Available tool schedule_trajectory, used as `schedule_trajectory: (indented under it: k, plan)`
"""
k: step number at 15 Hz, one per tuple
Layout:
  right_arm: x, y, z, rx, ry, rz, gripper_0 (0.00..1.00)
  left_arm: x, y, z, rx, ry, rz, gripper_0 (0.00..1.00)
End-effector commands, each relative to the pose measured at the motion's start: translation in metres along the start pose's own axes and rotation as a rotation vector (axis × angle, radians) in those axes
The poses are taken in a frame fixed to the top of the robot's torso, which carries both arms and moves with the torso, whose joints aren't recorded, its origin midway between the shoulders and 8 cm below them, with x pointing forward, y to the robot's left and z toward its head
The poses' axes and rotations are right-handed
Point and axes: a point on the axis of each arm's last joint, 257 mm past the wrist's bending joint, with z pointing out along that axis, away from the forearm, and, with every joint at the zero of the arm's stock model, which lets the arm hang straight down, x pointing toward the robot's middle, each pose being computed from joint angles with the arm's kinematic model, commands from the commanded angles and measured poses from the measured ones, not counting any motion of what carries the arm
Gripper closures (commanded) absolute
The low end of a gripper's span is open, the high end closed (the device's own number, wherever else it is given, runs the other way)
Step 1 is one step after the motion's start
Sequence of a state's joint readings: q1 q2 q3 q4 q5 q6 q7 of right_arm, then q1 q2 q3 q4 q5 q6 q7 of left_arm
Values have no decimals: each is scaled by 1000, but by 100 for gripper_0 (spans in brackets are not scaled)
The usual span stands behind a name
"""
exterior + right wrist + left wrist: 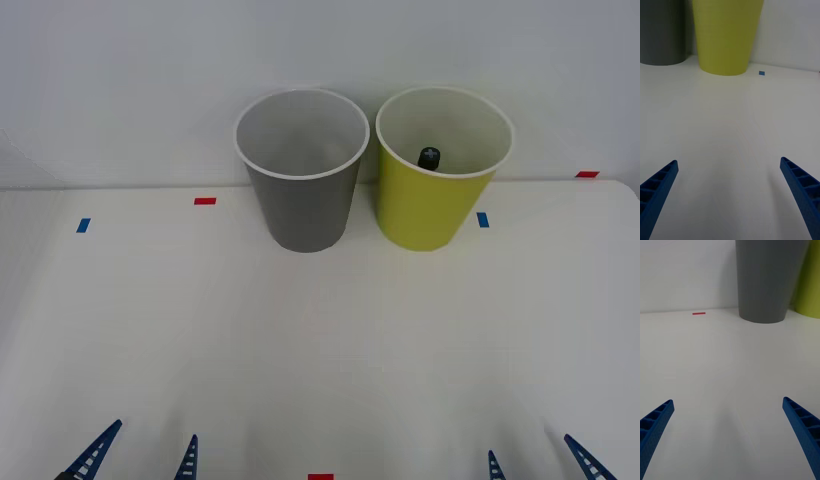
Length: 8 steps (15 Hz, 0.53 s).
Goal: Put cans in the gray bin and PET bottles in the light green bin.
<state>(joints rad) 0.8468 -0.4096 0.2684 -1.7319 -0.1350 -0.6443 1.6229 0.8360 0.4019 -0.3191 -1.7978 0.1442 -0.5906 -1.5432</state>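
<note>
While both grippers — left gripper [140, 455], right gripper [540, 458] — sit splayed wide, the bottle's [429, 157] well off in the light green bin [425, 205].

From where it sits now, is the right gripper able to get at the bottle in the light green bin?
Probably not easily. The right gripper is open at the table's near edge; the bottle sits deep inside the light green bin, so only a reach from above would work.

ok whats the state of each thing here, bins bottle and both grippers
gray bin: upright on the table, nothing seen inside
green bin: upright beside the gray bin, holds the bottle
bottle: inside the green bin, black cap showing
left gripper: open, holding nothing, at the near edge
right gripper: open, holding nothing, at the near edge
</note>
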Motion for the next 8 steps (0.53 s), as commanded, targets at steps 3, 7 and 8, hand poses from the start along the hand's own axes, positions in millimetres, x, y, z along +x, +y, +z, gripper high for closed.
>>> schedule_trajectory:
  k: [3, 7, 8]
  plan:
    - [0, 0, 0, 0, 0, 0, 5, 0, 0, 0, 0, 0, 0, 0]
    - [0, 0, 0, 0, 0, 0, 5, 0, 0, 0, 0, 0, 0, 0]
    - [0, 0, 0, 0, 0, 0, 5, 0, 0, 0, 0, 0, 0, 0]
